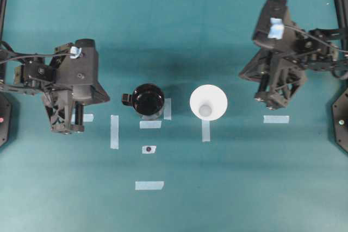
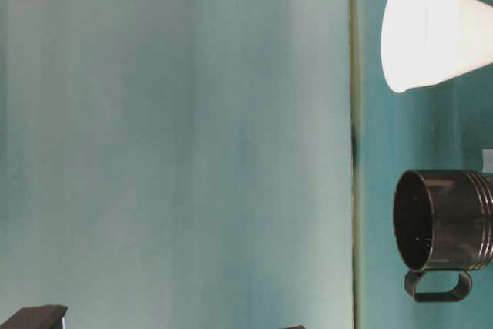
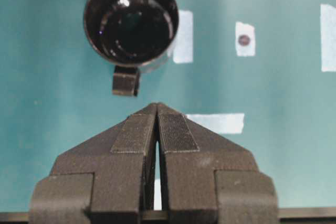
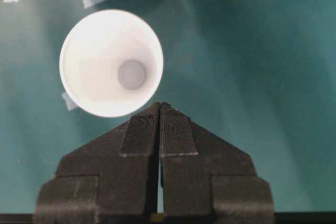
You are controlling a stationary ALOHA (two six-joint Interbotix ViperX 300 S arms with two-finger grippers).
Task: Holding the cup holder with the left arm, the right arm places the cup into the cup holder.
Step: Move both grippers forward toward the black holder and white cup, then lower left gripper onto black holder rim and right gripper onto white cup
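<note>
Left arm [image 1: 65,82] sits at the left edge of the teal worktop [image 1: 244,188]. Left pincer [image 3: 157,109]: closed, pads pressed together, holding nothing; it hangs above the cloth, apart from the holder's tab.

Cup holder [image 1: 148,100]: glossy black, upright on the worktop, left of centre, open mouth up. Short tab handle points toward the left arm. Pale tape strips [image 1: 114,131] lie beside and below it; one small tape square [image 1: 148,149] carries a dark dot.

Cup [image 1: 208,102]: white, conical, standing upright on its small base, just right of the holder and not touching it. A tape strip runs out from under it. In the table-level view both stand side by side, separate.

Right arm [image 1: 285,61] at the right edge, camera head marked with blue tape. Right pincer [image 4: 159,107]: closed, empty, tips near the cup's rim in the wrist view; contact cannot be told.
</note>
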